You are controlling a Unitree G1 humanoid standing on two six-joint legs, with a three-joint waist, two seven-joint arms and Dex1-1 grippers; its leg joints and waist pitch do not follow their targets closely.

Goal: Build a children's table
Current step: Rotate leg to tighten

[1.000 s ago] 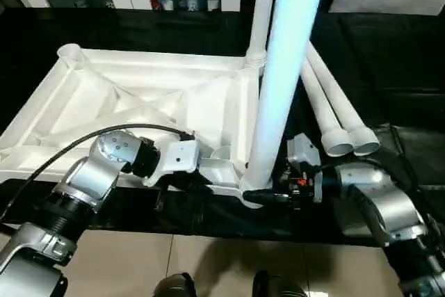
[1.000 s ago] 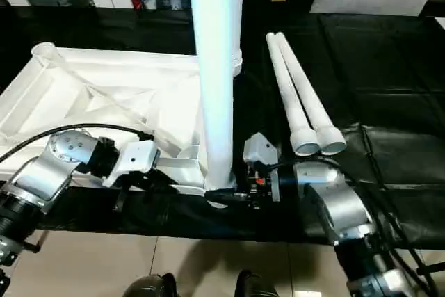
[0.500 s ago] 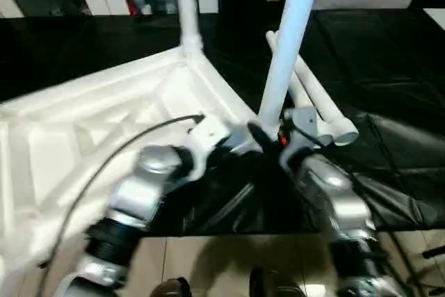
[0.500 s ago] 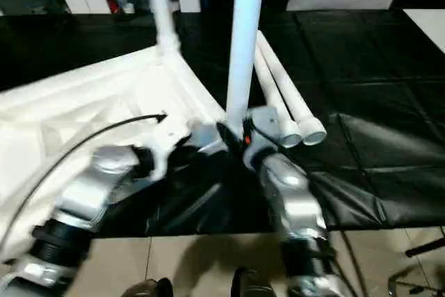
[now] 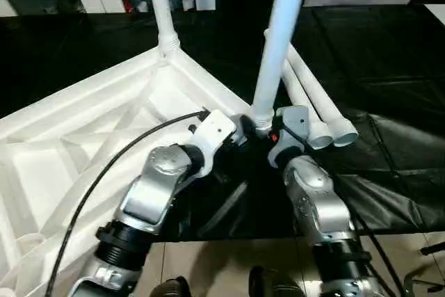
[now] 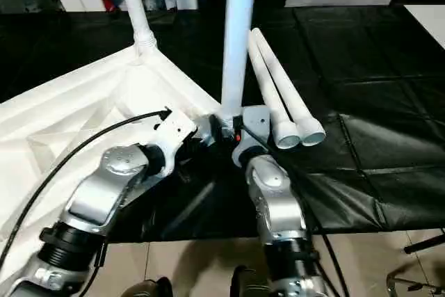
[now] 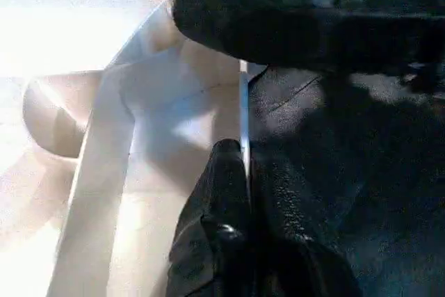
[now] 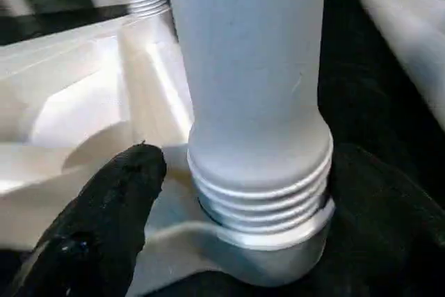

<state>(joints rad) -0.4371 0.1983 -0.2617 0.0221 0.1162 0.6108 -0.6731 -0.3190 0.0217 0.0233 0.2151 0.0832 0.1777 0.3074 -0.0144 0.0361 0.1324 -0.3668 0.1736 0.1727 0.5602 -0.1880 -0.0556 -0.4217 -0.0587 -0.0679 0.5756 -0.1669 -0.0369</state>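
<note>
Left gripper (image 7: pixel 240 193) pinches tabletop (image 5: pixel 83 137) rim; right gripper (image 5: pixel 268 133) gapes around upright leg (image 5: pixel 278 39), beside two spare legs (image 5: pixel 313 102).

Table top (image 5: pixel 90 130): white, ribbed. Legs (image 5: pixel 278 39): white. Cloth (image 5: pixel 389 67): black. Forearms (image 5: pixel 156 189): silver. Fingers (image 8: pixel 97 220): black.

Both upright legs, the near leg (image 5: pixel 277 46) and the far leg (image 5: pixel 158 5), are running out past the frame's upper edge. The table top (image 5: pixel 76 137) is being cut off at the left edge, and the left forearm (image 5: pixel 149 199) is covering part of its near rim.
</note>
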